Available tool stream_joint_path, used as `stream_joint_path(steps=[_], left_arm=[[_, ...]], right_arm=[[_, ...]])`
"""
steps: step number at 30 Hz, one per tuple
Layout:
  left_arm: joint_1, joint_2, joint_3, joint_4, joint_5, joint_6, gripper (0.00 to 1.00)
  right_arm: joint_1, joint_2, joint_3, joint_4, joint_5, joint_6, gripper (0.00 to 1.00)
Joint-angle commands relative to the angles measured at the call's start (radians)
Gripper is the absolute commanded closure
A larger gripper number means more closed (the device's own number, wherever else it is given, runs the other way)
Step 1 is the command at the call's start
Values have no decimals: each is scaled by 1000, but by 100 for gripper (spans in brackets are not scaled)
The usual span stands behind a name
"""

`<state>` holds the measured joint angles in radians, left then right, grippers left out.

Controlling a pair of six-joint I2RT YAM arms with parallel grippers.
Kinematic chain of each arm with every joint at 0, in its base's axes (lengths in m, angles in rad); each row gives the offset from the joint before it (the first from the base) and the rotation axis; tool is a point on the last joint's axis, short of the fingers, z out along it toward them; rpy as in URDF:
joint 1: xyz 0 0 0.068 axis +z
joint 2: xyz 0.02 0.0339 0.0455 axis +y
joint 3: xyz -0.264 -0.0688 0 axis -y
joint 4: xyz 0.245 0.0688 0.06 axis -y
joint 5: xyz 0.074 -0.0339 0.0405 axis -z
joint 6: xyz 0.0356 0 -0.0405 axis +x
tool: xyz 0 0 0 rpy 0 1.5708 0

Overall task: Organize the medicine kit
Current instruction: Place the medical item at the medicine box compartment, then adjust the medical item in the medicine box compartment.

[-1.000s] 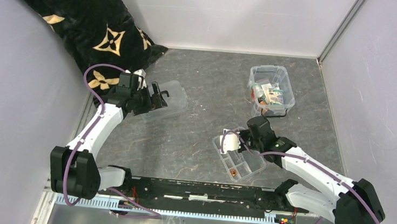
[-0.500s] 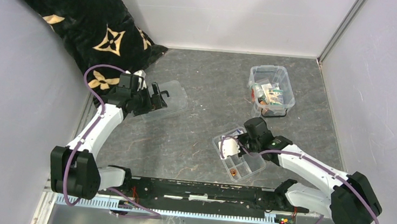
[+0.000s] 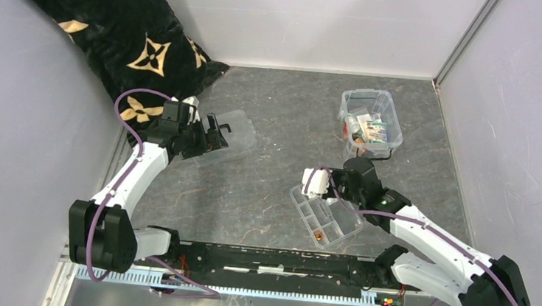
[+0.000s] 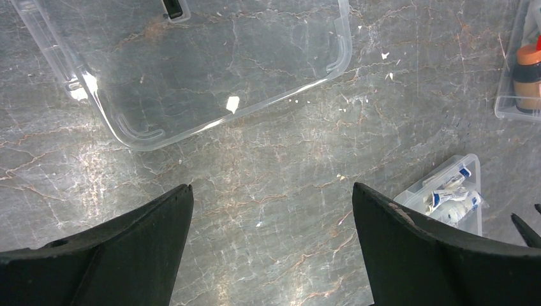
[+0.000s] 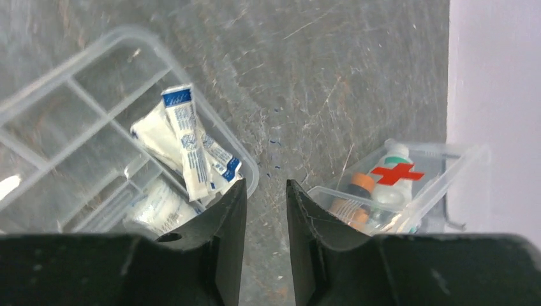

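Stage: white-blue sachets point(image 5: 191, 153) in clear divided tray point(image 5: 137, 33). Right tool point(image 5: 265, 185) barely parted, left tool point(image 4: 273, 186) wide, both empty. Next: clear red-cross box point(image 5: 399, 172), probably.

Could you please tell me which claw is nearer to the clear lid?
Left. The left claw is just beside the clear lid; the right claw is well away, by the divided tray.
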<state>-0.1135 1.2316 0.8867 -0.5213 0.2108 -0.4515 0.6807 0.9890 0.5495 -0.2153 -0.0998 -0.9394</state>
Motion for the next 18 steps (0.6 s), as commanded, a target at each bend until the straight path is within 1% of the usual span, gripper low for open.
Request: stream_joint_path(steps=[1, 3, 5, 6, 9, 11, 14, 15, 16, 18], left_arm=[[-2, -24, 0, 27, -12, 33, 0], [-2, -24, 1, 26, -12, 30, 0], [-2, -24, 4, 26, -10, 30, 0], [-2, -25, 7, 23, -10, 30, 0], [-2, -30, 11, 17, -12, 34, 0], [-2, -36, 11, 13, -14, 34, 0], [-2, -46, 11, 11, -6, 27, 0], [-2, -48, 11, 11, -3, 24, 0], [-2, -51, 12, 11, 0, 21, 0], [-2, -55, 17, 11, 5, 21, 0]], right_arm=[[4, -56, 56, 107, 84, 499, 68], [3, -61, 84, 95, 166, 751, 68], [1, -46, 117, 38, 173, 951, 63], [-1, -31, 142, -5, 170, 1063, 62], [-3, 24, 206, -134, 139, 1279, 57], [-4, 30, 208, -158, 146, 1350, 55], [-15, 15, 222, -200, 240, 1383, 51], [-31, 12, 233, -213, 248, 1371, 47], [-51, 7, 244, -232, 257, 1357, 38], [-92, -2, 270, -278, 295, 1330, 27]])
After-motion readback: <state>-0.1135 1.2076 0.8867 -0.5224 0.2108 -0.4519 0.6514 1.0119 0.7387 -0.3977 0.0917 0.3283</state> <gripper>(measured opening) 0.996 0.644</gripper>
